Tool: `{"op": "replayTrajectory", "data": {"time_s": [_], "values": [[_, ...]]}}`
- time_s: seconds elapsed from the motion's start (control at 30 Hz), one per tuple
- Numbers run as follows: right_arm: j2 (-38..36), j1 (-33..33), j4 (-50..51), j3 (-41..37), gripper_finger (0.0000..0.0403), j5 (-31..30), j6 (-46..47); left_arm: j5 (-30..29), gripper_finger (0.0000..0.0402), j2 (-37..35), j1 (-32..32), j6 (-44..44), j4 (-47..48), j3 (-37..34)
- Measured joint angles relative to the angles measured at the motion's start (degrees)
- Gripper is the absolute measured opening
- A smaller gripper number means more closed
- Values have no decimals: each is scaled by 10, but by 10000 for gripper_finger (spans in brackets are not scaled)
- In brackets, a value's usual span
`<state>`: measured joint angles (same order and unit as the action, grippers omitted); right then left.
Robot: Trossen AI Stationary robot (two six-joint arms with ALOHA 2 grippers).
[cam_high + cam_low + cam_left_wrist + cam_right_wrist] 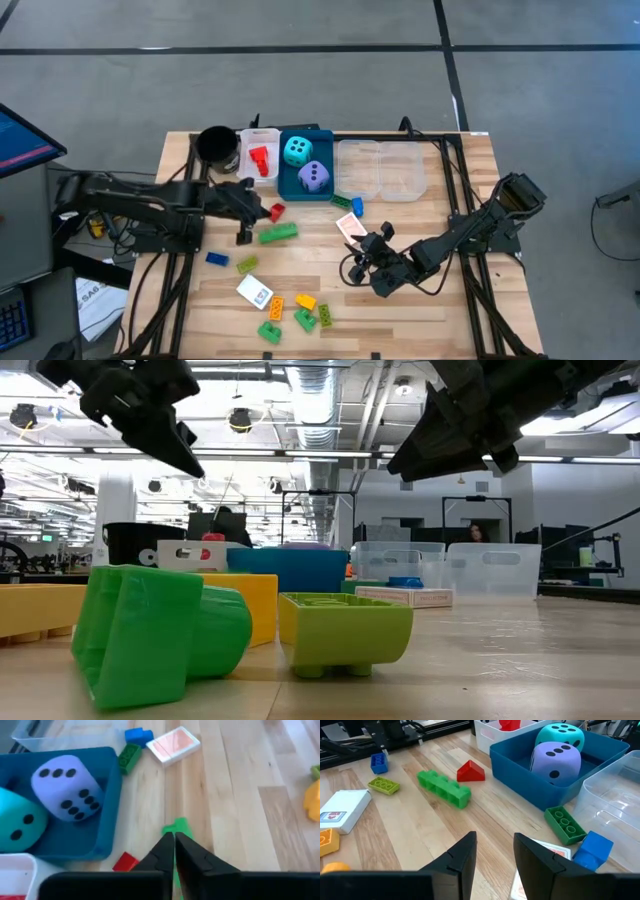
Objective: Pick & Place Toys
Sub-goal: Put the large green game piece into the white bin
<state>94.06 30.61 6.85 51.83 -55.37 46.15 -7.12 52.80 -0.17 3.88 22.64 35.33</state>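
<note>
Bare wooden tabletop (440, 300) lies open along the right side and near edge, room enough for a gripper. The middle is cluttered: a long green plastic brick (278, 233), a red wedge brick (276, 211) and a pink-backed card (350, 227) crowd the approach to the blue tray (322, 135).

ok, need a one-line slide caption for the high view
Left gripper shut above the long green brick; right gripper open near the pink card; both dice sit in the blue tray.
</note>
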Motion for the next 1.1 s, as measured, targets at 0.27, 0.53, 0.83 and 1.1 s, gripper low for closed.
{"op": "replayTrajectory", "data": {"time_s": [0.27,0.53,0.83,1.1], "values": [[0,0,1,0,126,0,0,14,71,1,-7,-50,-7,0],[0,0,1,0,126,0,0,36,205,80,-20,-204,0,-1],[0,0,1,0,126,0,0,54,296,177,-16,-207,4,-1],[0,0,1,0,126,0,0,54,297,240,-18,-207,-8,-1]]}}
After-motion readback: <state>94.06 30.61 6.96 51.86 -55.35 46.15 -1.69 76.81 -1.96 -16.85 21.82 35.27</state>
